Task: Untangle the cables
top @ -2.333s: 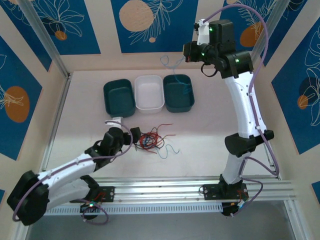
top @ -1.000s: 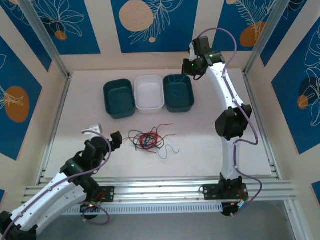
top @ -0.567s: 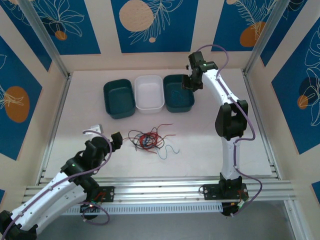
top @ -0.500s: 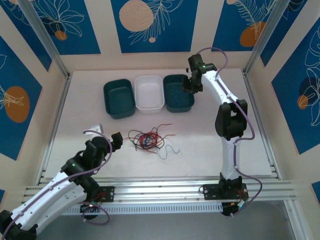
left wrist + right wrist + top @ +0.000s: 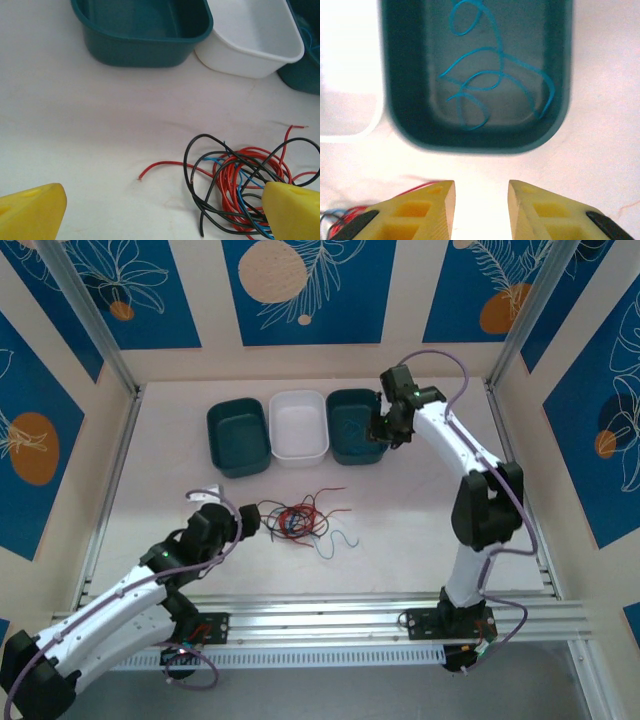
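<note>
Nearest to you, on the near side of the white bin and somewhat to its left, is the left gripper. Its jaws stand wide apart and nothing is between them; bare table and the left part of the cable tangle show through the gap. Its right fingertip covers the edge of the cable tangle, but you cannot tell whether it touches the wires.

The tangle lies on the table on the near side of the white bin, well apart from it. It is made of red, black and blue wires in loose loops that cross each other. One red end sticks out toward the left gripper. A single thin bluish cable lies beside the tangle, a little nearer to you than the rest.

Farther away, three bins stand in a row. One teal bin is just left of the white bin, and another teal bin is just right of it. Inside the right one lies a teal cable in a few curls, separate from the tangle.

The right gripper is by the near rim of that right teal bin. Its jaws are parted by a narrow gap and hold nothing.
</note>
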`<move>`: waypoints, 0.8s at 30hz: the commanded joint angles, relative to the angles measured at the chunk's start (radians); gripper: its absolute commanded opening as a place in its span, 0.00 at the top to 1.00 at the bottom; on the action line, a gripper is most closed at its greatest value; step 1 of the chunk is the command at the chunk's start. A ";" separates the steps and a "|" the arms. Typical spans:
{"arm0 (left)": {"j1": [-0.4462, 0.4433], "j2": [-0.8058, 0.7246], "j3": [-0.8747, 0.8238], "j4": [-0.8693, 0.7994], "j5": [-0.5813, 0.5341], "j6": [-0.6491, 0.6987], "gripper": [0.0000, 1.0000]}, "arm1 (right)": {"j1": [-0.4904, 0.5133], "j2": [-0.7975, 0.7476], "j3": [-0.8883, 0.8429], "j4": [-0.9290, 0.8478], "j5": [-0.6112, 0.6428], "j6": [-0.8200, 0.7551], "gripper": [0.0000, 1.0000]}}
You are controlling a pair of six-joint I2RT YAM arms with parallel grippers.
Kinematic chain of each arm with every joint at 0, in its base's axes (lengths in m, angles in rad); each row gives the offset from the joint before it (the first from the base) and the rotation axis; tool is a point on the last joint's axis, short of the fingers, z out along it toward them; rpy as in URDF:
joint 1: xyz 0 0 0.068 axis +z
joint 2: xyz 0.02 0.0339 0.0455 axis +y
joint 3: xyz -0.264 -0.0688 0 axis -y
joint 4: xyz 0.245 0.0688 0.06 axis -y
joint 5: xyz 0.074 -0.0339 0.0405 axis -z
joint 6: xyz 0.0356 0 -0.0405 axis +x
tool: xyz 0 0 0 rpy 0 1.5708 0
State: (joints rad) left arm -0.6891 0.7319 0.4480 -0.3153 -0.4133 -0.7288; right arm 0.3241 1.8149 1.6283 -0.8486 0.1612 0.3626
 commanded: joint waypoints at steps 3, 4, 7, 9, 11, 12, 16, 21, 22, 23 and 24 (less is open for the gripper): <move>0.009 0.100 0.051 0.102 0.086 -0.012 0.00 | 0.145 -0.125 -0.155 0.039 -0.024 0.085 0.66; 0.008 0.120 0.056 0.113 0.094 -0.015 0.00 | 0.174 -0.134 -0.172 0.028 -0.024 0.097 0.66; 0.008 0.170 0.066 0.135 0.116 -0.032 0.00 | 0.251 -0.161 -0.226 0.008 -0.019 0.137 0.66; 0.009 0.193 0.068 0.146 0.126 -0.046 0.00 | 0.300 -0.181 -0.261 -0.021 -0.005 0.182 0.66; 0.009 0.213 0.068 0.155 0.130 -0.060 0.00 | 0.350 -0.209 -0.306 -0.042 -0.005 0.244 0.66; 0.008 0.218 0.066 0.157 0.131 -0.067 0.00 | 0.370 -0.225 -0.332 -0.050 -0.005 0.269 0.66; 0.009 0.225 0.052 0.182 0.132 -0.088 0.00 | 0.467 -0.297 -0.457 -0.042 -0.016 0.393 0.57; 0.009 0.226 0.038 0.206 0.124 -0.104 0.00 | 0.548 -0.341 -0.581 0.025 -0.060 0.519 0.50; 0.009 0.228 0.036 0.207 0.124 -0.107 0.00 | 0.555 -0.343 -0.603 0.053 -0.075 0.533 0.49; 0.010 0.228 0.036 0.205 0.125 -0.108 0.00 | 0.559 -0.342 -0.614 0.074 -0.088 0.540 0.49; 0.009 0.230 0.034 0.206 0.126 -0.110 0.00 | 0.563 -0.337 -0.622 0.096 -0.100 0.549 0.48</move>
State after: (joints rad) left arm -0.6876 0.9573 0.4870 -0.1337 -0.2943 -0.8154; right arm 0.8791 1.4876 1.0317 -0.8154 0.1146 0.8227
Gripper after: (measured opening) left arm 0.998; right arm 0.514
